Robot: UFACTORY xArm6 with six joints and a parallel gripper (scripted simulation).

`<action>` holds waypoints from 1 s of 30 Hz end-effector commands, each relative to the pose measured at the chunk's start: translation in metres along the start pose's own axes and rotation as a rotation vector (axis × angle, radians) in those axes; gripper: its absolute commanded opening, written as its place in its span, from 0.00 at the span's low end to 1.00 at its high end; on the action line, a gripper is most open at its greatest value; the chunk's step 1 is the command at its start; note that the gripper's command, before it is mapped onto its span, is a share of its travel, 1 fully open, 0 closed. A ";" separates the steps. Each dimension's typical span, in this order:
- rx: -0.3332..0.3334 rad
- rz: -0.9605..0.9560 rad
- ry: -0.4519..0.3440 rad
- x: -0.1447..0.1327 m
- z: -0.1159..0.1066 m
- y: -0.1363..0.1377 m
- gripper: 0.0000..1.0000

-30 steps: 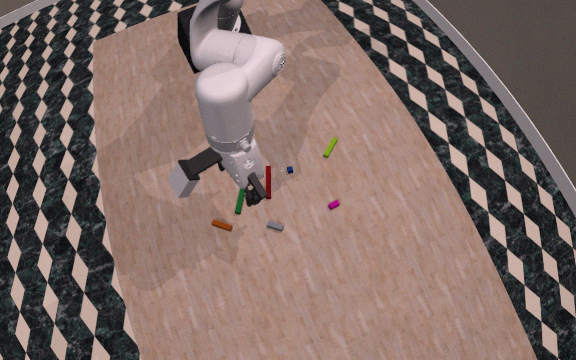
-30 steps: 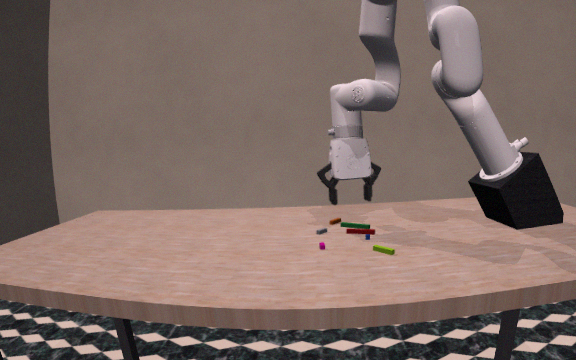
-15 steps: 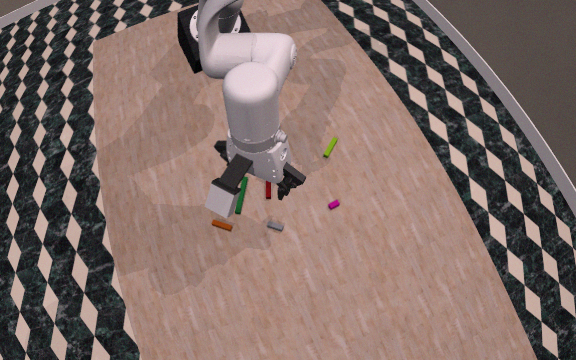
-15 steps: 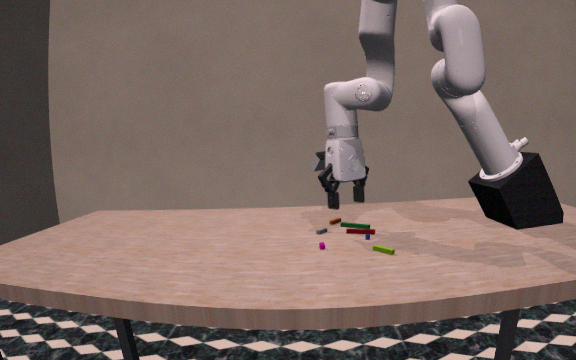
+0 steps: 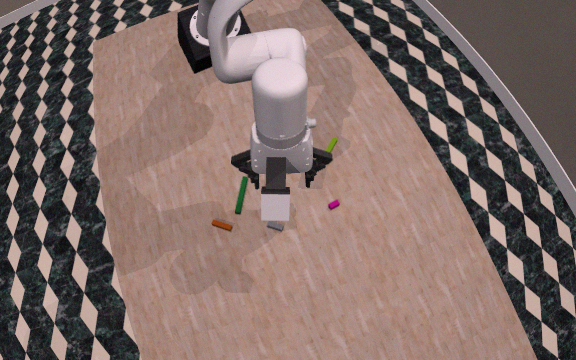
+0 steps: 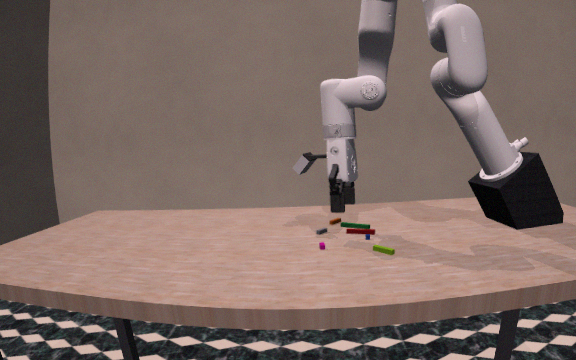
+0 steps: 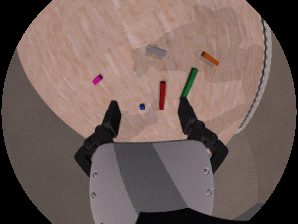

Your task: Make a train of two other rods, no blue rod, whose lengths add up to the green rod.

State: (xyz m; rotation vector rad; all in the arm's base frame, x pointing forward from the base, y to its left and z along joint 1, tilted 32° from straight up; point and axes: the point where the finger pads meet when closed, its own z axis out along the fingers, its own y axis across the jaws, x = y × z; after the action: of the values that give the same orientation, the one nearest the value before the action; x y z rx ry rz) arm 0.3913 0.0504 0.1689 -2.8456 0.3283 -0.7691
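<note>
Gripper (image 7: 149, 115) is hanging over the wooden table (image 6: 168, 260) w/ fingers spread fully wide, nothing between them. It's hovering above the rods, not touching any.

Taking the green rod (image 7: 189, 82) as landmark: in the wrist view it's lying flat on the table, slightly tilted, just ahead of one fingertip. Red rod (image 7: 162, 95) is lying just beside it, nearly parallel, w/ a gap between them. Small blue rod (image 7: 141, 106) is sitting on the far side of the red one from green, between the fingertips. Orange rod (image 7: 210, 58) is resting near green's far end, apart from it. Grey rod (image 7: 154, 51) is lying further out, also apart. Magenta rod (image 7: 97, 79) is well apart from green, past the blue. Lime rod (image 6: 383, 249) is sitting well apart too, nearer the arm's black base (image 6: 543, 210) side.
</note>
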 end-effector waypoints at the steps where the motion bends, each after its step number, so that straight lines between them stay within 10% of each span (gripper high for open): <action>1: 0.000 -0.167 0.008 -0.001 -0.001 -0.015 1.00; 30: 0.002 -0.336 0.015 -0.003 -0.003 -0.029 1.00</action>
State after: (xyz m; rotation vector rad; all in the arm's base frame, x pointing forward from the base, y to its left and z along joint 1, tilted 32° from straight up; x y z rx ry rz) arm 0.3914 0.0785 0.1749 -2.9330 -0.1554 -0.8410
